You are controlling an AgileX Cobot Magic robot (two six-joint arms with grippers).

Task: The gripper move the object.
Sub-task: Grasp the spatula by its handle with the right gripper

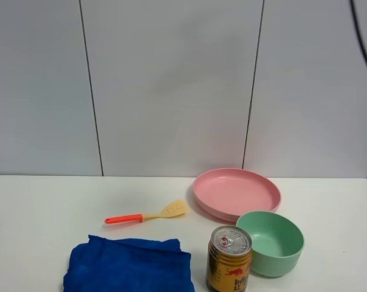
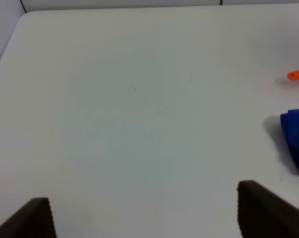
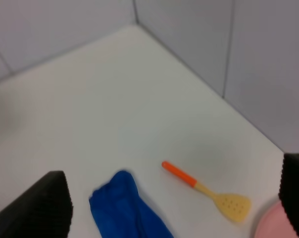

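The small spatula (image 1: pixel 147 215), with a pale yellow slotted blade and a red-orange handle, lies flat on the white table left of the pink plate (image 1: pixel 235 191). It also shows in the right wrist view (image 3: pixel 209 192), and only the tip of its handle shows in the left wrist view (image 2: pixel 298 74). No arm shows in the exterior high view. My left gripper (image 2: pixel 144 218) is open and empty above bare table, well apart from the spatula. My right gripper (image 3: pixel 169 198) is open and empty, high up and off to the side of the spatula.
A crumpled blue cloth (image 1: pixel 129 264) lies in front of the spatula. A gold drink can (image 1: pixel 229 258) stands next to a green bowl (image 1: pixel 270 242) at the front right. A white panelled wall rises behind the table.
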